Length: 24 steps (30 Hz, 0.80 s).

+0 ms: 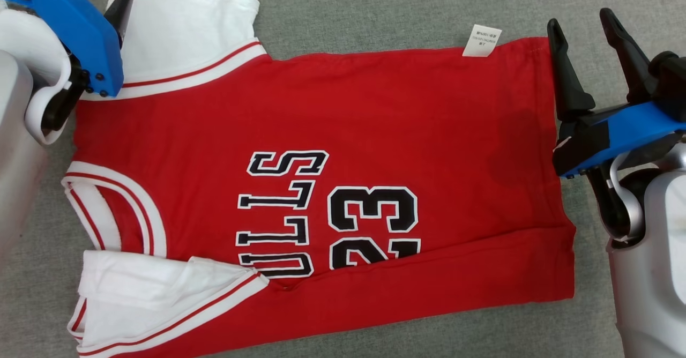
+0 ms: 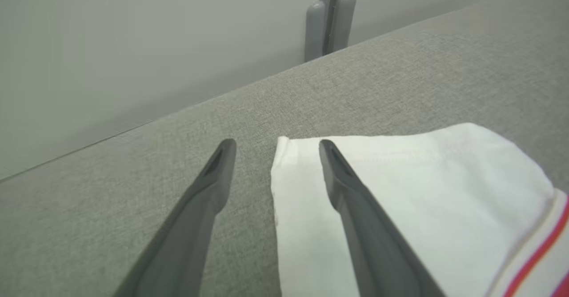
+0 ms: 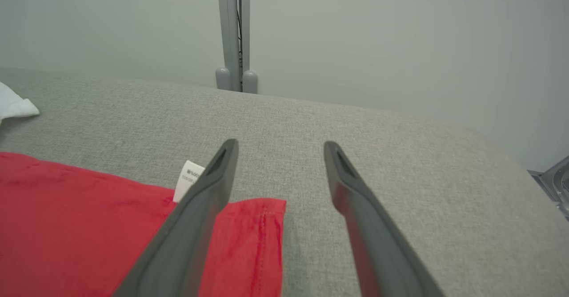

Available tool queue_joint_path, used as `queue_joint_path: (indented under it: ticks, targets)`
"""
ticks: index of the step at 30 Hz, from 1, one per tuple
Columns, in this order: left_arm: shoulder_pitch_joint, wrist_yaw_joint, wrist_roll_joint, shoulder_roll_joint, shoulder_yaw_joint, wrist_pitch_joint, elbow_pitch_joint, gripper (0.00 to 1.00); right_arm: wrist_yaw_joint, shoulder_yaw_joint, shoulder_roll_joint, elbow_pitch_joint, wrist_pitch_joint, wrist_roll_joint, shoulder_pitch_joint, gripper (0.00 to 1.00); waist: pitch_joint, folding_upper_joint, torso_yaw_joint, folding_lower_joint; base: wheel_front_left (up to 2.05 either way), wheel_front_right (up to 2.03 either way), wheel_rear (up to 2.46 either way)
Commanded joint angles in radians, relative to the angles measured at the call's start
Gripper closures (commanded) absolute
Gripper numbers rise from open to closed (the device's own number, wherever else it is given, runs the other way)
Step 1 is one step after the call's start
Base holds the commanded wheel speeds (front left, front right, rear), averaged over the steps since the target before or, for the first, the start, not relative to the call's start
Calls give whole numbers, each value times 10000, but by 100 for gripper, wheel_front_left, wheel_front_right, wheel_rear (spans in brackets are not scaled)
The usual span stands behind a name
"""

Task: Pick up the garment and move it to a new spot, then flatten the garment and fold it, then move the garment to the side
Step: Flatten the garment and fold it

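Head camera looks nearly straight down, close over a red jersey point(image 1: 321, 106) on grey fabric point(image 1: 375, 9). Wrist cameras look low across it toward a pale wall point(image 2: 133, 43), each sharing a jersey corner.

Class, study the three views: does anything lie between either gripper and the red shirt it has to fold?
Nothing visible does. The left gripper, open, straddles the white sleeve edge of the shirt; the right gripper, open, straddles the hem corner beside the label. Bare grey cloth lies around them.
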Motion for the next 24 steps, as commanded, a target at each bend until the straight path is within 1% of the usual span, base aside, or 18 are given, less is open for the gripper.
queue_joint_path:
  ticks: [1,11,20,21,22,23,24]
  targets:
    - [-248,-11,-48,78,-83,41,9,0,1,-2,24,-11,-71,15,-159,0,15,0,-19,-3,0,0,0]
    - [-965,-12,-1365,429,-1593,1002,559,0,1,193,111,193,-191,103,-356,0,168,0,-374,-3,0,0,0]
    - [-1177,-12,-2208,421,-2471,1519,1041,0,1,339,213,407,-269,153,-354,0,317,0,-630,-3,0,0,0]
    - [-1197,-12,-2211,459,-2611,1541,1099,23,1,356,220,432,-268,157,-353,0,323,0,-646,-3,0,0,0]
    - [-1212,-12,-2236,475,-2712,1508,1151,70,1,384,224,466,-250,169,-352,0,323,0,-658,-3,0,0,0]
    - [-1207,-12,-2302,471,-2805,1520,1190,100,1,412,219,499,-214,194,-361,0,314,0,-664,-3,0,0,0]
    - [-1217,-12,-2343,468,-2896,1526,1224,100,1,431,195,539,-152,216,-392,0,300,0,-659,-3,0,0,0]
